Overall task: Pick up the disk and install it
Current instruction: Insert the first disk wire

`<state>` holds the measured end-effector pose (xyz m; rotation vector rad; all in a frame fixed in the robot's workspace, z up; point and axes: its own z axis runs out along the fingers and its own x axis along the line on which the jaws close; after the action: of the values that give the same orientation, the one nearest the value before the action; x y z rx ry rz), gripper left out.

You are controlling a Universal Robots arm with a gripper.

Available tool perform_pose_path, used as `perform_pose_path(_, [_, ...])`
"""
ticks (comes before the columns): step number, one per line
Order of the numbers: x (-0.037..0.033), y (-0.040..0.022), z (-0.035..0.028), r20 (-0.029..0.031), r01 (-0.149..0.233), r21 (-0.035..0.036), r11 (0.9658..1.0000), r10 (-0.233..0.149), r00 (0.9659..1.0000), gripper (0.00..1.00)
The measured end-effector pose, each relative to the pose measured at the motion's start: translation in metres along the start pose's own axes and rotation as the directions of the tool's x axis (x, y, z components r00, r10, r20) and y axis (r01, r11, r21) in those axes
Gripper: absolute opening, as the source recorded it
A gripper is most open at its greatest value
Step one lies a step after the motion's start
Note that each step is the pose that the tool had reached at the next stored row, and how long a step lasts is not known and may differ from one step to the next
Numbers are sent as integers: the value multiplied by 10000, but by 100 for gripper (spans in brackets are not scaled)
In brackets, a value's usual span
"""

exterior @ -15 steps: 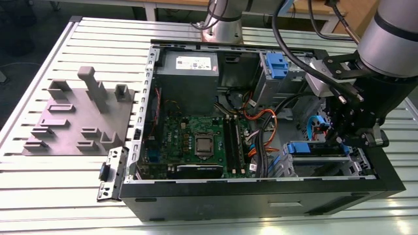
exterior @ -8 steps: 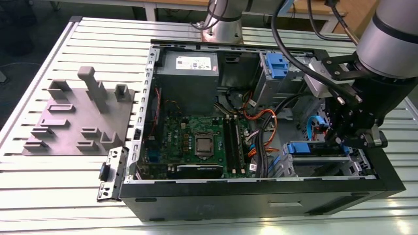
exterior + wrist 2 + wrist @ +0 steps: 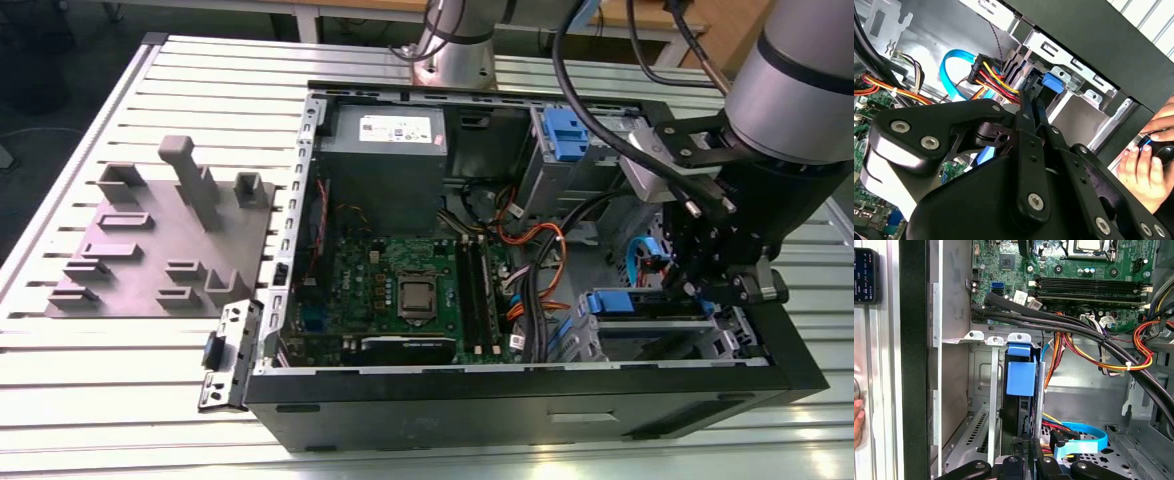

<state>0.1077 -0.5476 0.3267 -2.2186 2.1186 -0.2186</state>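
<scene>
Tool (image 3: 707,285) inside case, fingers together near disk (image 3: 1020,377); second wrist view adds hand (image 3: 1144,167).

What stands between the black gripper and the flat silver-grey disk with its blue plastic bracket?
Nothing visible. In the first wrist view the gripper is right at the disk, which sits in the metal drive bay.

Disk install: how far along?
Looks late-stage. The disk already stands on edge in the metal drive bay at the corner of the open computer case, its blue bracket tab facing out. The gripper is right at the disk's near edge, deep in the case. Whether the disk is fully seated, or the jaws have let go, cannot be told. A person's hand rests outside the case.
</scene>
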Motion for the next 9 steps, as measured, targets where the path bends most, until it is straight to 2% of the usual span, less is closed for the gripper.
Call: perform_pose_path(9, [-1,1,4,10,-3,0,10000,3,10000,17])
